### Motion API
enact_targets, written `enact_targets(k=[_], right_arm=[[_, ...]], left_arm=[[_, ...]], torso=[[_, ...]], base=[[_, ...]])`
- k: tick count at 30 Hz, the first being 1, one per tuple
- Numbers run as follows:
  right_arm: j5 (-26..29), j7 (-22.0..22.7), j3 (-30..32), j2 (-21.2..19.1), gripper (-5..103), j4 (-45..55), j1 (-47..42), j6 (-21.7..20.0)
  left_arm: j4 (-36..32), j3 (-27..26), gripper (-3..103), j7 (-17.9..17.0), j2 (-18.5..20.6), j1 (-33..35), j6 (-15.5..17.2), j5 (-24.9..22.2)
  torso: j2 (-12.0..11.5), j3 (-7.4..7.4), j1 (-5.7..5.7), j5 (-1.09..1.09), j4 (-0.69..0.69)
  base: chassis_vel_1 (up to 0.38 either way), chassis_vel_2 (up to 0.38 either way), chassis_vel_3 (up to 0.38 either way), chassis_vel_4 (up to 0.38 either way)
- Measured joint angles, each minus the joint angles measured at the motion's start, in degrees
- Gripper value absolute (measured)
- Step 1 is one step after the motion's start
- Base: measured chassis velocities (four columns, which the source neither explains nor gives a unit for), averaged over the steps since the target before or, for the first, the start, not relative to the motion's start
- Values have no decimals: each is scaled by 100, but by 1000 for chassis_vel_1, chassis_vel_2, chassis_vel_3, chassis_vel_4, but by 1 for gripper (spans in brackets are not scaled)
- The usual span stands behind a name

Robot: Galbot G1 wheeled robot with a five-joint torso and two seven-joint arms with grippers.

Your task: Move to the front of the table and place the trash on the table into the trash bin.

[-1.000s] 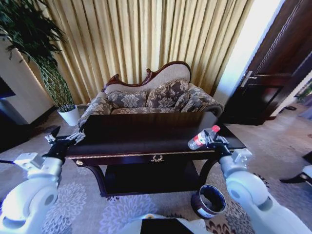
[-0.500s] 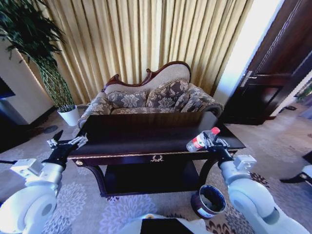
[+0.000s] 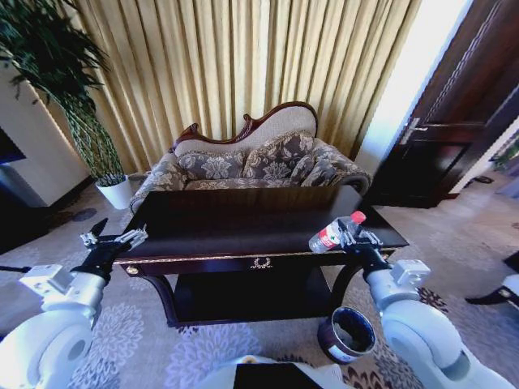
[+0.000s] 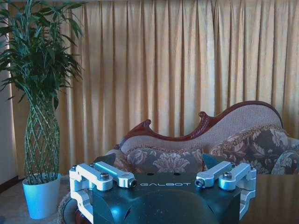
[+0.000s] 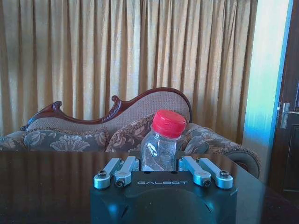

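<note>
the table (image 3: 243, 223) stands in front of the sofa (image 3: 251, 162). the bottle (image 3: 335, 231) is above the table's right end, the trash bin (image 3: 347, 334) on the floor below that end, and the plant pot (image 3: 116, 193) far left.

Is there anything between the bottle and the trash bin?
Yes, the table's right end. The right gripper holds the bottle at the table's right end; the trash bin stands open on the carpet below.

Bottle (image 3: 328, 235) – red cap, tilted, above table (image 3: 243, 223); bin (image 3: 349, 334) on floor.
</note>
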Motion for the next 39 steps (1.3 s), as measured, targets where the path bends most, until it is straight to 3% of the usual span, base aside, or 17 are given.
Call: enact_targets(k=[32,39], right_arm=[[11,-11,6,57,32,-103,28,11],[-137,-13,-93,236,32,-1116,192,198]], left_arm=[[6,34,100,7,110,-31,6,4],[6,39,100,7,110,-42,6,4]], torso=[[0,0,-1,0,0],[0,0,0,0,0]], base=[[65,-64,-64,64],[5,-5,-8,6]])
